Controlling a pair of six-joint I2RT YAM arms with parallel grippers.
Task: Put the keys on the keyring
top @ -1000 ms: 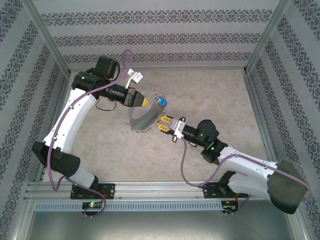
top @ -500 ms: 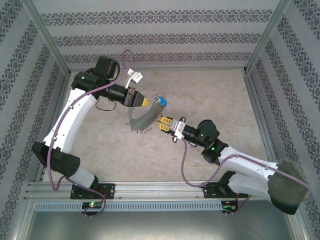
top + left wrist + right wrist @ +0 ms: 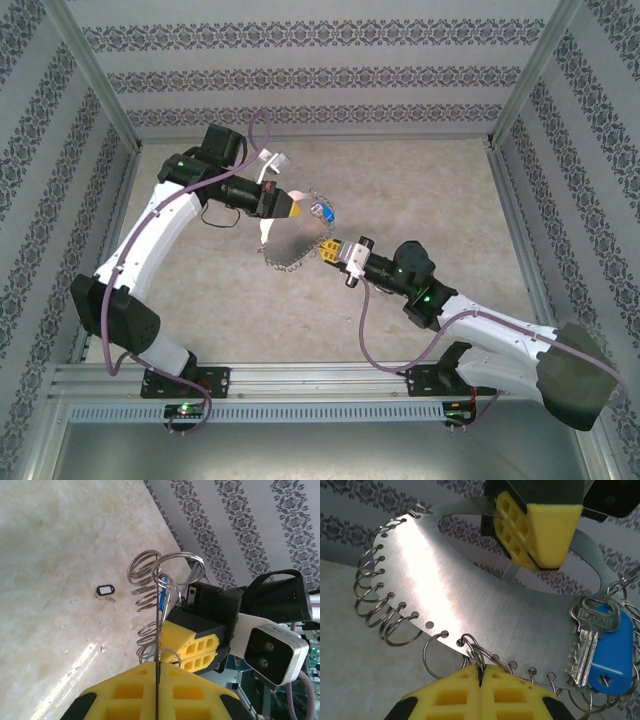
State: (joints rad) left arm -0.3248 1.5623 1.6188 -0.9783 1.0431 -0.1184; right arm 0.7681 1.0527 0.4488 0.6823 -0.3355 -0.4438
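Note:
The keyring [image 3: 470,605] is a flat, curved metal plate [image 3: 290,243] with holes along its edge, fringed with several small split rings; it hangs in the air between both arms. My left gripper [image 3: 158,664] is shut on the plate's inner edge, seen edge-on [image 3: 159,625]. My right gripper [image 3: 481,670] is shut on one split ring [image 3: 476,650] at the plate's lower edge. A silvery key [image 3: 585,630] with a blue tag [image 3: 607,650] hangs from the plate's right end [image 3: 322,210]. Another key with a black tag [image 3: 105,590] lies on the table.
The table [image 3: 420,190] is beige and marbled, fenced by metal posts and patterned walls [image 3: 320,75]. The right arm's wrist camera [image 3: 275,652] sits close behind its yellow fingers [image 3: 192,642]. The left gripper's fingers [image 3: 545,525] hang above the plate in the right wrist view.
The left arm has moved down a little and turned the keyring, so the plate now lies flatter and catches the light. The right gripper stays at its lower edge.

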